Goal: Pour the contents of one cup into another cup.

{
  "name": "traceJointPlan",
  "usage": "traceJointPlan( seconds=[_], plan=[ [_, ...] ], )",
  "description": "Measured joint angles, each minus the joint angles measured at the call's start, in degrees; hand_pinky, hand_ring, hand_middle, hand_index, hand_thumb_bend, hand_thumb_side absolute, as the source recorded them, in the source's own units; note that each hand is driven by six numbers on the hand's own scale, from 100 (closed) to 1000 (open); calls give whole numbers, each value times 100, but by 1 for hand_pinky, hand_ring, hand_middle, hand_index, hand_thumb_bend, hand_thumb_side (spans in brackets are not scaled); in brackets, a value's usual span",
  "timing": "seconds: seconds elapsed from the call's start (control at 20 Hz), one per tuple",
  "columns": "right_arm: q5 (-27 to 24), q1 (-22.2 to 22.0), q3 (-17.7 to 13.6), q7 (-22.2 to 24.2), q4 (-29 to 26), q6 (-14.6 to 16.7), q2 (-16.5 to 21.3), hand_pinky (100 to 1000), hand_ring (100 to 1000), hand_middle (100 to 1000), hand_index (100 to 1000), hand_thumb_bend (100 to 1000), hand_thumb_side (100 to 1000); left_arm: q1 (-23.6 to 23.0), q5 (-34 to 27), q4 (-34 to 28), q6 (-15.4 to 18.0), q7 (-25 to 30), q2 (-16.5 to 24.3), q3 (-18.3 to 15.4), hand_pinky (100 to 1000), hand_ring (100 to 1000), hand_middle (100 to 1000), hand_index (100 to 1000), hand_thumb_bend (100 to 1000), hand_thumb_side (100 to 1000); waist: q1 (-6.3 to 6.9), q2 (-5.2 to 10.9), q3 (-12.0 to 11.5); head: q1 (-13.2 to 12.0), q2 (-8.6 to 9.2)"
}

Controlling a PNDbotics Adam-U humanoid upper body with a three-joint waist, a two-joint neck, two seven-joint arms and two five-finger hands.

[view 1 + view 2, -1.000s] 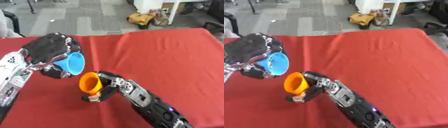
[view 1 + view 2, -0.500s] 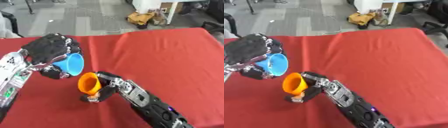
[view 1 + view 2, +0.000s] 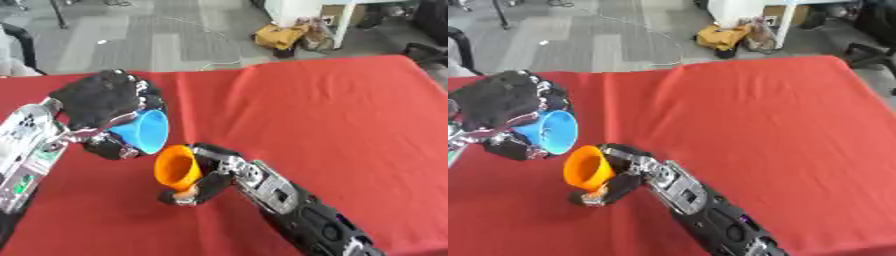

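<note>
The left robot hand (image 3: 101, 102) has its fingers curled round a blue cup (image 3: 143, 131), holding it above the red table (image 3: 332, 115). The blue cup is tipped on its side, its open mouth turned toward the right robot hand and slightly downward. The right robot hand (image 3: 214, 172) grasps an orange cup (image 3: 178, 168), fingers wrapped round the cup's far side. The orange cup is tilted too, its mouth facing the left robot hand. The blue cup's rim sits just above and beside the orange cup's rim, very near it; whether they touch cannot be told. What either cup contains cannot be made out.
</note>
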State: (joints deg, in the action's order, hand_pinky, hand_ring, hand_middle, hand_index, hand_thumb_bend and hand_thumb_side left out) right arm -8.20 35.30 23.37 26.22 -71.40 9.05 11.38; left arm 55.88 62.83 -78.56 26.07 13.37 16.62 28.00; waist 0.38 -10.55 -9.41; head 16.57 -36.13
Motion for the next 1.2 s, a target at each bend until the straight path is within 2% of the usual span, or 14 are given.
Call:
traceJointPlan(
  seconds=[1.2],
  plan=[
    [0, 21, 1, 48, 37, 11, -5, 574, 469, 450, 639, 361, 100, 168, 417, 25, 125, 297, -156, 76, 433, 322, 349, 654, 594, 100, 23, 1, 16, 8, 0]
  ],
)
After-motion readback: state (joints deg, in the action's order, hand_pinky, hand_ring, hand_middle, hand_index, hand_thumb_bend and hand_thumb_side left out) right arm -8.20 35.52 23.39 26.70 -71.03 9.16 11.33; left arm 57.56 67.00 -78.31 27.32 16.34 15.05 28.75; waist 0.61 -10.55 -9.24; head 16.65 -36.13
